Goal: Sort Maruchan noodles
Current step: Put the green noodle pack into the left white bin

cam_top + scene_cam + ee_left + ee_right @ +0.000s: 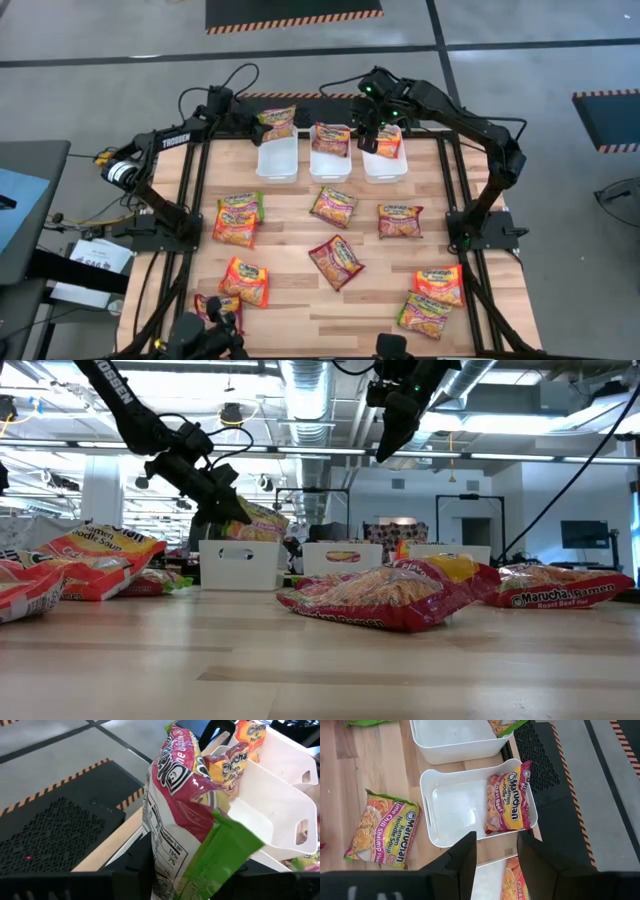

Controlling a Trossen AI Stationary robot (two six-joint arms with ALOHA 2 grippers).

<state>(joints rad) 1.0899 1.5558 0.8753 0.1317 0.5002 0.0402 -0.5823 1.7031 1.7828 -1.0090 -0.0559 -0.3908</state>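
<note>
My left gripper hangs over the far rim of the left white bin, shut on a Maruchan packet with green trim that stands upright between its fingers; the low view shows that packet above the bin. The right gripper is open and holds nothing, hovering above the right bin, where an orange packet lies. A maroon Roast Beef packet leans in the middle bin. Several more packets lie loose on the wooden table, such as a maroon one.
Loose packets spread over the table's middle and front: a green-trimmed Lime Chili Shrimp one, orange ones, and one near the front left edge. The three bins stand in a row at the table's back edge. Black mats lie beyond.
</note>
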